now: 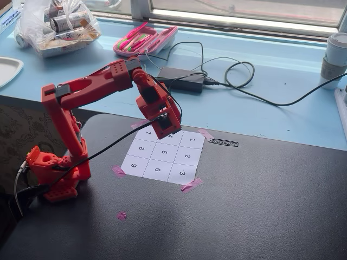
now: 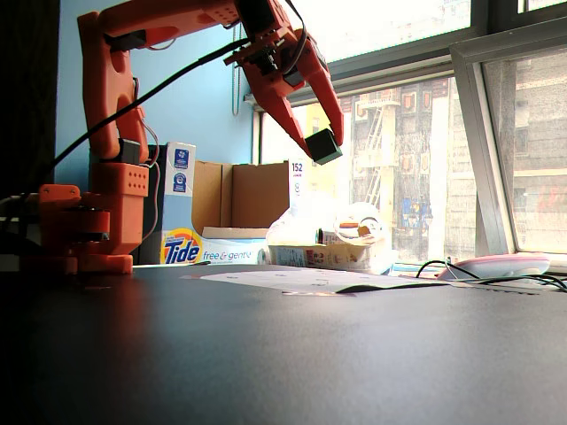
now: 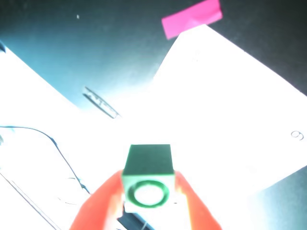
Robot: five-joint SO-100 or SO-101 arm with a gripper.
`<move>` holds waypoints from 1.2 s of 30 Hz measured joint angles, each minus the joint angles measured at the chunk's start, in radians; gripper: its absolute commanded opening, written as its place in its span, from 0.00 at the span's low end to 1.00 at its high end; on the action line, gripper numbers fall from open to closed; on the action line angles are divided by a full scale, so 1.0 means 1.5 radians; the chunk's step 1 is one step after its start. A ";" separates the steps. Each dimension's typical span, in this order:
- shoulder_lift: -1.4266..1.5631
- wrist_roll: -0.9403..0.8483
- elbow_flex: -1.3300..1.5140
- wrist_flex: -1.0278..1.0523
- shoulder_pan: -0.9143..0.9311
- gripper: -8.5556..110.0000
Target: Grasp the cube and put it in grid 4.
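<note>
One cube (image 3: 147, 176) sits pinched between the two red fingers of the gripper (image 2: 321, 147), held well above the numbered sheet (image 1: 162, 154). In a fixed view the gripper hangs over the sheet's far edge, hiding most of the square marked 4 (image 1: 171, 136). The step in hand looks like the carry and set-down. To do it well, lower straight down onto that square, keep the cube level, and let go only once it touches the sheet.
</note>
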 measured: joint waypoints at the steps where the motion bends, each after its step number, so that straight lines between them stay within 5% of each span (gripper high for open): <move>1: -0.017 0.000 -0.008 -0.006 -0.017 0.07; 16: -0.234 0.019 -0.061 -0.067 -0.185 0.07; 36: -0.345 0.036 -0.061 -0.112 -0.208 0.07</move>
